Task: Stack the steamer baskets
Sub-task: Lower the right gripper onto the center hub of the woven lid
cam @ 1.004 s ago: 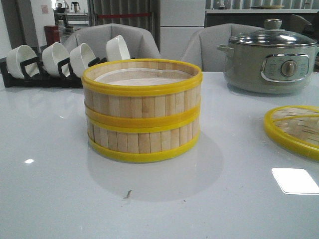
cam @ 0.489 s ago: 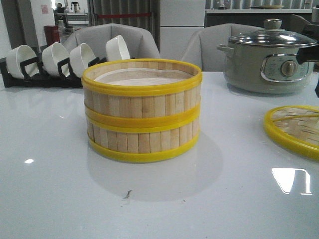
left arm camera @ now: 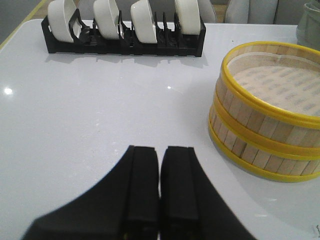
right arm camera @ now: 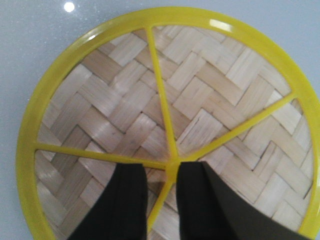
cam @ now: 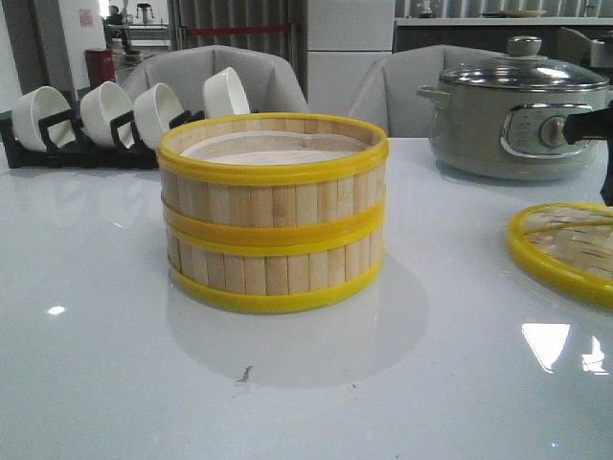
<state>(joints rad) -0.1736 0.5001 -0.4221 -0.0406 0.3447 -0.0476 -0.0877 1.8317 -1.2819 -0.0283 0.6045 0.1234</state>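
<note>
My right gripper [right arm camera: 161, 175] hangs over the flat woven bamboo lid with yellow rim and ribs [right arm camera: 215, 107], fingers slightly parted, gripping nothing. My left gripper [left arm camera: 160, 160] is pressed closed and empty above the glossy white table [left arm camera: 90, 115]. Nearby, the two pale bamboo-slat steamer baskets with yellow rims [cam: 273, 211] sit stacked, in front of a black rack of white bowls [left arm camera: 125, 25].
</note>
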